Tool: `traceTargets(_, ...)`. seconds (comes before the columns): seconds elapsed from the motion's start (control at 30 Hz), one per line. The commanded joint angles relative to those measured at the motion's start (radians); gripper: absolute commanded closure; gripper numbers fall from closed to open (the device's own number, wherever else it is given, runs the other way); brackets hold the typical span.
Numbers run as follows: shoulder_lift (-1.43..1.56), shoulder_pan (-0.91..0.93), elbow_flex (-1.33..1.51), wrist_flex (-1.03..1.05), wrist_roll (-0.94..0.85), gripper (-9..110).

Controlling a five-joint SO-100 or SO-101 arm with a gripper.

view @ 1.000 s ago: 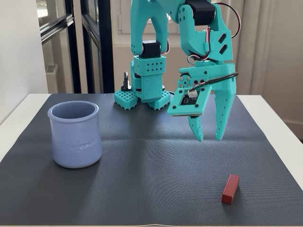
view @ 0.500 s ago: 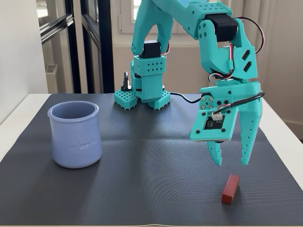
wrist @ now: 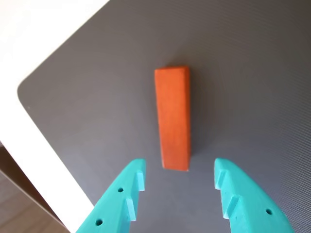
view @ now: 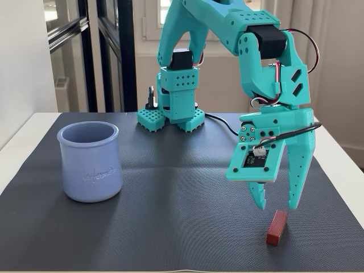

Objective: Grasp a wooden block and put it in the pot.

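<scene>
The wooden block point(wrist: 172, 118) is a red-brown bar lying flat on the dark mat, its long side running away from the wrist camera. In the fixed view the block point(view: 277, 227) lies at the front right of the mat. My teal gripper point(wrist: 179, 175) is open and empty, its fingertips flanking the block's near end without touching it. In the fixed view the gripper point(view: 277, 202) hangs just above the block, pointing down. The pale lavender-blue pot point(view: 90, 161) stands upright at the mat's left, far from the gripper, and shows nothing inside.
The dark ribbed mat point(view: 170, 193) covers a white table point(view: 23, 128). The mat's rounded corner and the table edge point(wrist: 29, 131) lie left of the block in the wrist view. The arm's base point(view: 173, 108) stands at the mat's back centre, with a cable beside it.
</scene>
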Motion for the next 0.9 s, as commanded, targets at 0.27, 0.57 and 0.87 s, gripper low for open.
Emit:
traceTargets(0.27,-0.087,0.02,-0.169,0.0,0.011,85)
traceTargets(0.57,-0.14,-0.003,-0.163,0.0,0.008,85)
traceTargets(0.87,-0.141,-0.002,-0.112,0.002,0.0,94)
